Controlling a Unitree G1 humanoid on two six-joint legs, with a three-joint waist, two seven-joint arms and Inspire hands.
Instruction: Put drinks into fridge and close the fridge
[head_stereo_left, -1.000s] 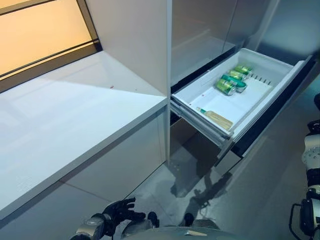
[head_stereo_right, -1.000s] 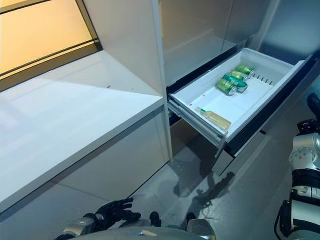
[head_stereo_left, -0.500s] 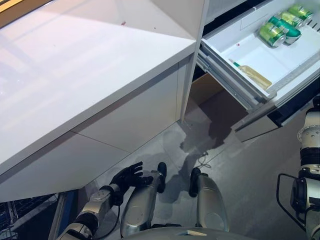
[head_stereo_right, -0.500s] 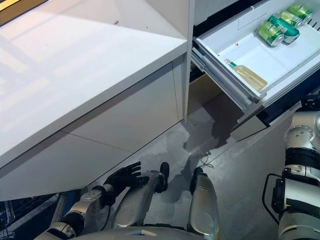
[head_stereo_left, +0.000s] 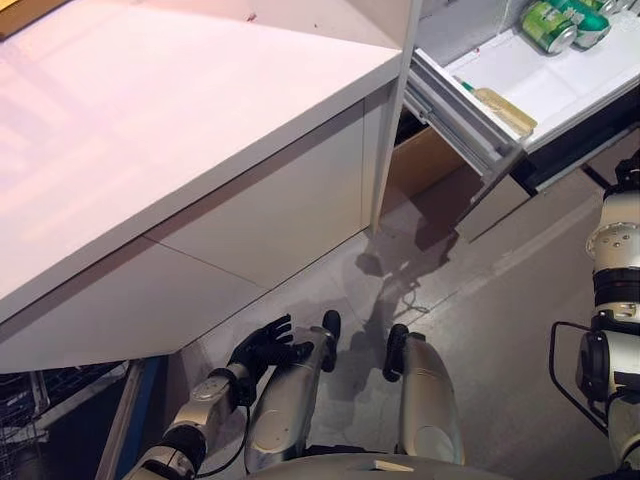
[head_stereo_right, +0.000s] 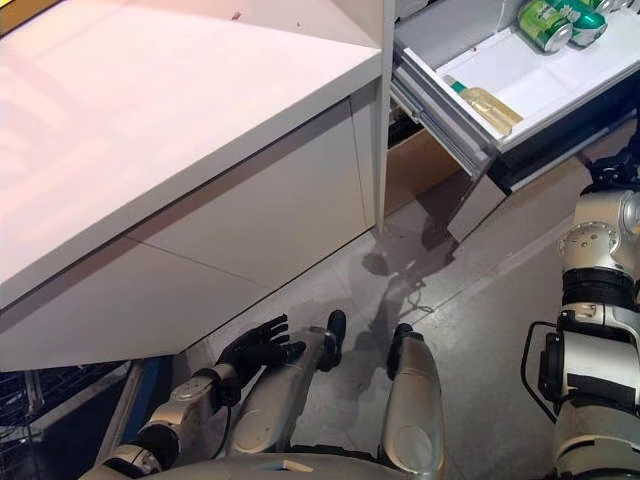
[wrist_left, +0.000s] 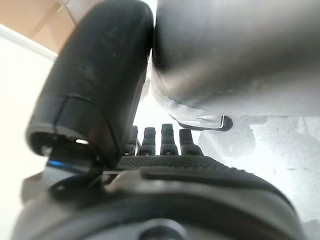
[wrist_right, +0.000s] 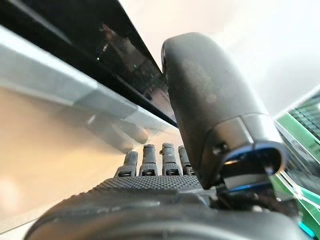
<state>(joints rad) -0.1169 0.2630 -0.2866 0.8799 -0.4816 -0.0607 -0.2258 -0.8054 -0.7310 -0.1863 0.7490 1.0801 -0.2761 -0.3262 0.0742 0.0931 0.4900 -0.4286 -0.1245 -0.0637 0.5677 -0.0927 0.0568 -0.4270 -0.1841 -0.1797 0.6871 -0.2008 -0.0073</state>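
The fridge's white drawer (head_stereo_right: 545, 80) stands pulled out at the upper right. Green cans (head_stereo_right: 545, 20) lie at its far end and a pale bottle (head_stereo_right: 487, 103) lies near its front. My right hand (head_stereo_right: 612, 172) is up by the drawer's dark front panel (wrist_right: 75, 50). In the right wrist view its fingers (wrist_right: 155, 160) are straight and hold nothing. My left hand (head_stereo_left: 262, 345) hangs low near the floor. Its fingers (wrist_left: 160, 140) are spread and empty.
A long white counter (head_stereo_left: 150, 130) with white panels below runs along the left and ends at a white upright (head_stereo_left: 395, 120) beside the fridge. An open brown gap (head_stereo_left: 425, 160) lies under the drawer. A dark crate (head_stereo_left: 40, 410) is at lower left. Grey floor (head_stereo_left: 480, 300) lies ahead.
The whole picture has shifted, so the camera now looks further down and the drawer sits higher and further right. My right arm reaches lower. My left hand stays low.
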